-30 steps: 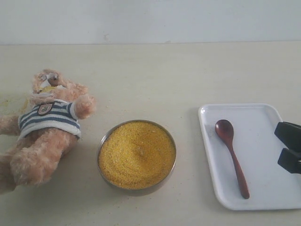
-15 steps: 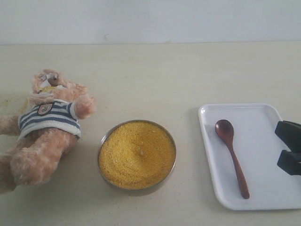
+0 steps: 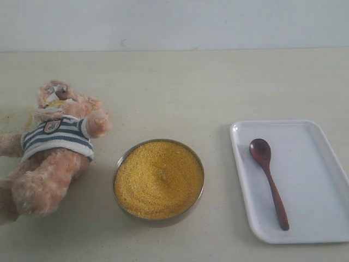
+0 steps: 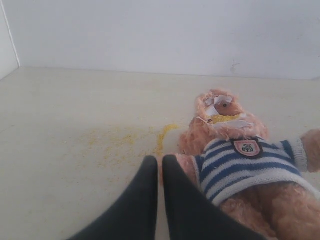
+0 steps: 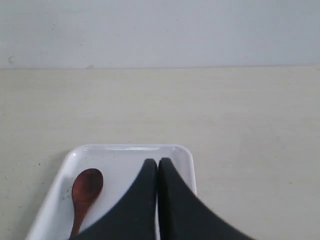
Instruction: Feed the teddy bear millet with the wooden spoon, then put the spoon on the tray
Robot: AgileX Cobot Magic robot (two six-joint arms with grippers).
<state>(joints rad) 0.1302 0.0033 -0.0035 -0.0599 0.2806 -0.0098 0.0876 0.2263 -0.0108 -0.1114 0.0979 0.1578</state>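
Observation:
The teddy bear (image 3: 52, 147) lies on its back at the left in its striped shirt, with yellow grains on its mouth (image 4: 220, 119). A metal bowl of millet (image 3: 158, 178) stands in the middle. At the right, the wooden spoon (image 3: 269, 180) lies on the white tray (image 3: 311, 164), bowl end away from the front edge. Neither gripper shows in the exterior view. My left gripper (image 4: 160, 161) is shut and empty, beside the teddy bear (image 4: 240, 160). Above the tray (image 5: 120, 155), next to the wooden spoon (image 5: 85, 192), my right gripper (image 5: 158, 164) is shut with nothing held.
Spilled millet grains (image 4: 125, 142) are scattered on the table beside the bear's head. A pale wall (image 3: 174, 24) runs along the back of the table.
The right gripper, seen at the right edge over the tray, has drawn back out of the exterior view. The spoon, bowl and bear have stayed in place.

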